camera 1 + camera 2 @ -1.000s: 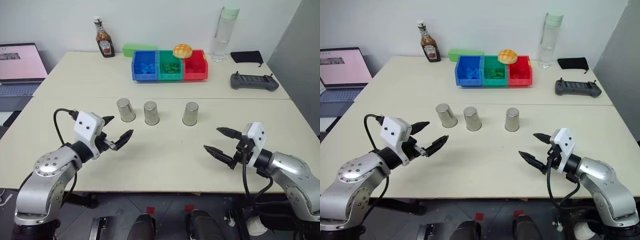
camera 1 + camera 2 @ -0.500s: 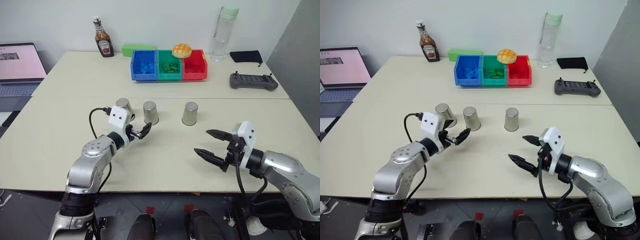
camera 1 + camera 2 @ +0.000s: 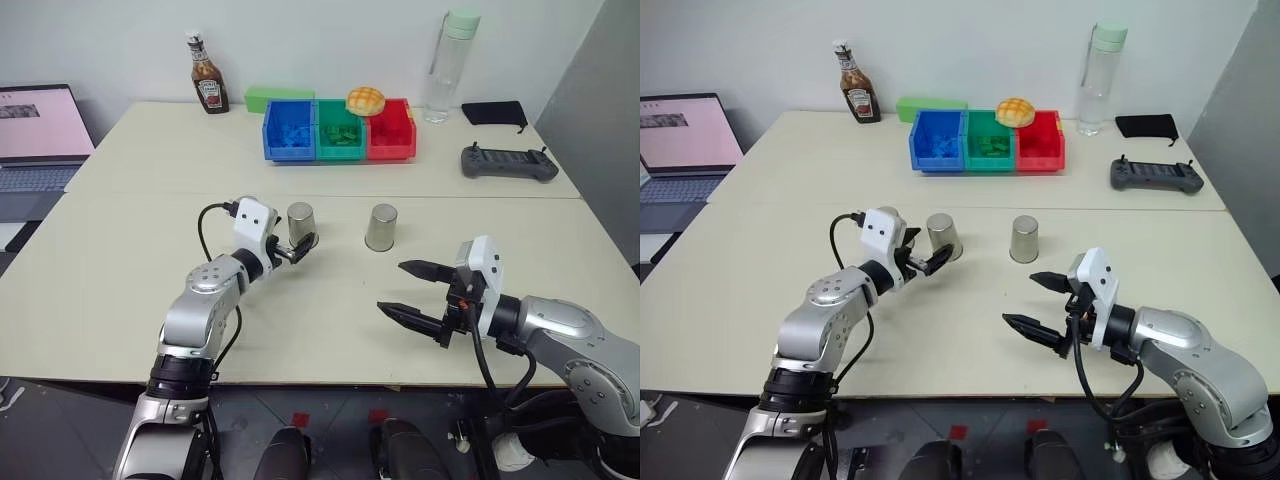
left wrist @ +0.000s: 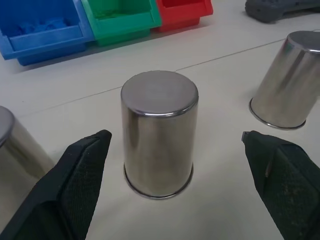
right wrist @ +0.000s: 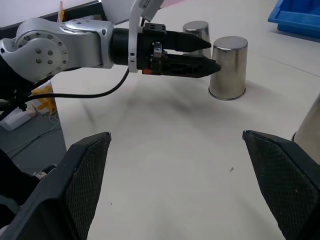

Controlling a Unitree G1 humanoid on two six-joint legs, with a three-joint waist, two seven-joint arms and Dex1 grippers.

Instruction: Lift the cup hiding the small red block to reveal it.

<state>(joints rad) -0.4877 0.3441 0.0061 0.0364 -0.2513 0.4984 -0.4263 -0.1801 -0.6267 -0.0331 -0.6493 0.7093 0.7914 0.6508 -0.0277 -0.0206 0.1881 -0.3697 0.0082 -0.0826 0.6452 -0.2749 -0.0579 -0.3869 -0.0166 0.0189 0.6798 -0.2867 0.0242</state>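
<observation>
Left wrist view: the middle cup [image 4: 159, 132] is framed at centre between the wide-apart jaws of the left gripper [image 3: 297, 248]; the right gripper [image 3: 414, 291], out of this view, is also spread.

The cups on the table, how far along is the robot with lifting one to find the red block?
Nothing is lifted: all three cups stand upside down on the table, and no red block is in sight. In hand: the open left tool is lined up on the middle cup, fingers either side, not touching. Left: close, lift, reveal. The right tool hangs open, away from the cups.
</observation>
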